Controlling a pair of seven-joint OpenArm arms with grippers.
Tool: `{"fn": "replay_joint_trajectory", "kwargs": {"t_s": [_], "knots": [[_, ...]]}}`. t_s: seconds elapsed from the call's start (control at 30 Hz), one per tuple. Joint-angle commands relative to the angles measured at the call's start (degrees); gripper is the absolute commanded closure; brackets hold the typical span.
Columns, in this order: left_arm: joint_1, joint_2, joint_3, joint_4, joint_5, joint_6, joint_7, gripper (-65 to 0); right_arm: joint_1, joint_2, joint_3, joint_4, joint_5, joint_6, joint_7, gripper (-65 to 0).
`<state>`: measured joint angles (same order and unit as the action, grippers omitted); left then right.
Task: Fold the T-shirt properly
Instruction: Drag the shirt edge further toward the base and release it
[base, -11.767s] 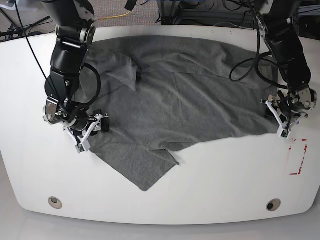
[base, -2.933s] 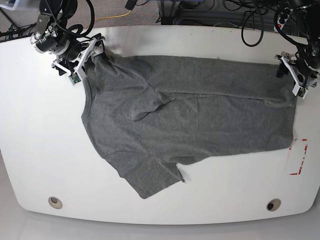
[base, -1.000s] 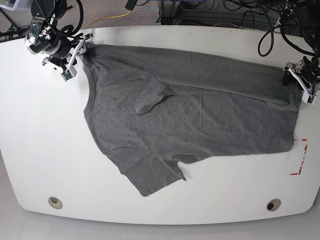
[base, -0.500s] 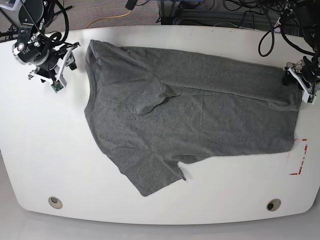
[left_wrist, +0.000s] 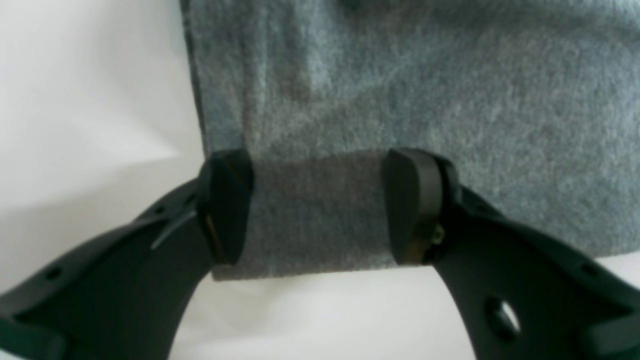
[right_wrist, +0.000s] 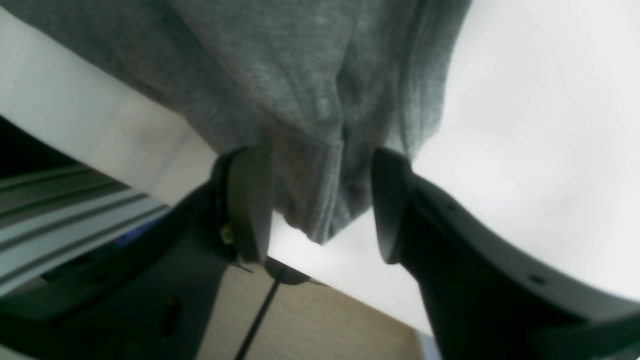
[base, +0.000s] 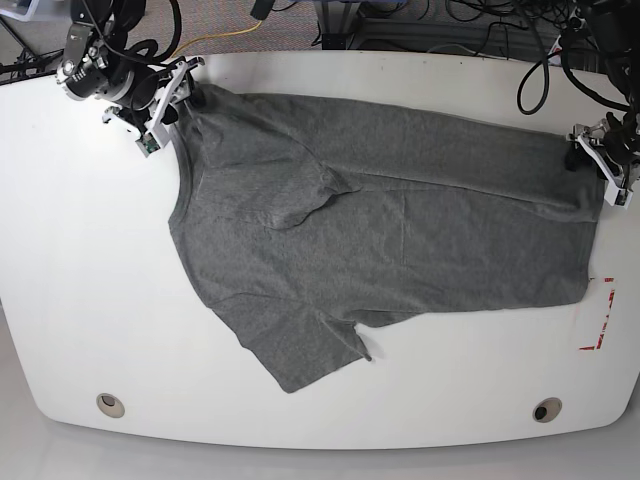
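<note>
Both claws parted, nothing clamped: left gripper (left_wrist: 320, 210) straddles hem corner of T-shirt (base: 380, 230), right gripper (right_wrist: 320, 205) straddles bunched shoulder edge. Shirt spread flat across white table (base: 60, 260), one sleeve folded over chest, other pointing to near edge. Risk judged: bunched cloth pinched in several layers, wrinkle carried into fold; table edge close to right claw, snag possible.

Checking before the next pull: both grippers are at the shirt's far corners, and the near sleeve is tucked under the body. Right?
Not quite. In the base view the T-shirt has its near sleeve spread flat on the white table, not tucked under. Both grippers are at the far corners.
</note>
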<state>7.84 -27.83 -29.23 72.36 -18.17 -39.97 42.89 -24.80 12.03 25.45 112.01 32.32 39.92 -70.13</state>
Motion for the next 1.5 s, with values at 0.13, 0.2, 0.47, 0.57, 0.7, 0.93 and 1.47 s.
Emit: {"fn": "replay_joint_trajectory", "kwargs": {"t_s": [0.13, 0.2, 0.47, 0.57, 0.7, 0.93, 1.47], "knots": [[0.65, -0.69, -3.60, 7.51, 0.81, -0.03, 4.89, -39.0, 0.31, -0.38, 0.26, -4.80, -4.14, 0.08, 1.34, -29.2], [0.65, -0.60, -4.57, 9.71, 0.81, -0.03, 6.20, -39.0, 0.31, -0.65, 0.26, -5.15, -4.84, 0.08, 2.48, -29.2], [1.00, 1.94, -12.48, 17.71, 1.34, -0.03, 8.14, -39.0, 0.31, -1.09, 0.26, -5.50, -5.28, 0.08, 3.89, -27.9], [1.09, 1.68, -12.83, 16.48, 1.43, -0.03, 8.14, -39.0, 0.31, -1.09, 0.26, -5.50, -5.28, 0.08, 3.89, -20.8], [1.09, 1.68, -12.74, 13.31, 1.43, -0.03, 7.96, -39.3, 0.40, -1.09, 0.17, -5.41, -5.28, 0.08, 3.89, -11.3], [0.56, 1.59, -11.34, 5.84, 1.43, -0.03, 5.85, -39.4, 0.40, -1.00, 0.17, -5.32, -5.28, 0.08, 3.89, -10.9], [1.00, 0.01, -6.24, 0.30, 1.08, -0.03, 2.69, -11.8, 0.40, 0.32, 0.26, -5.06, -5.28, 0.08, 3.89, -3.2]]}}
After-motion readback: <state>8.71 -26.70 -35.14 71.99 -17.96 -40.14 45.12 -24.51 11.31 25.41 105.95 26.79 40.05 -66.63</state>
